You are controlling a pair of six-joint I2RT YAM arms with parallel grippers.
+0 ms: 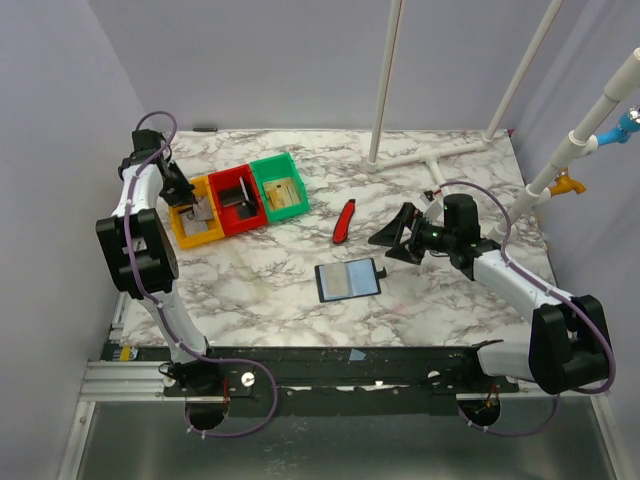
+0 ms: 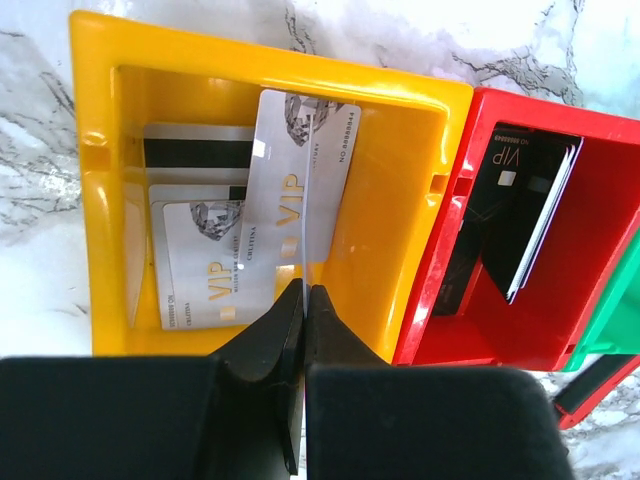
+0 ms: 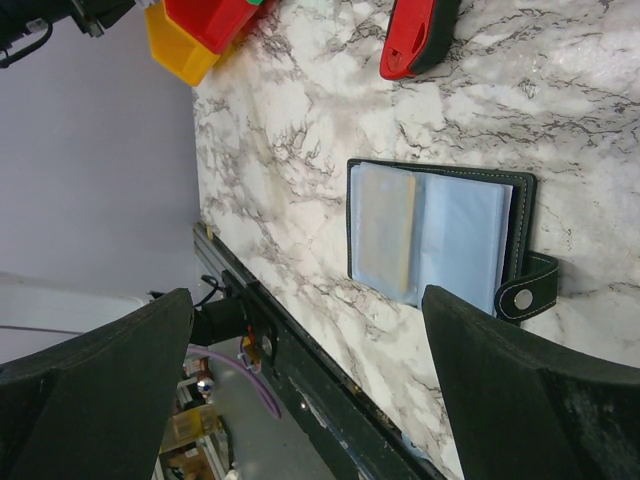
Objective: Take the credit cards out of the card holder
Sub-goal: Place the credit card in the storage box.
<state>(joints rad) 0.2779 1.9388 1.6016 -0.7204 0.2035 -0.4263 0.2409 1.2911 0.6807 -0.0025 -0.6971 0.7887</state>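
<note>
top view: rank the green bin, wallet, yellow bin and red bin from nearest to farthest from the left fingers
1. yellow bin, far left of the row; the left fingers are over it, pinching a card.
2. red bin, middle of the row.
3. green bin, right end of the row.
4. wallet, lying open near the table's middle.

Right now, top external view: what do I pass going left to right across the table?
yellow bin → red bin → green bin → red-and-black tool → right gripper
</note>
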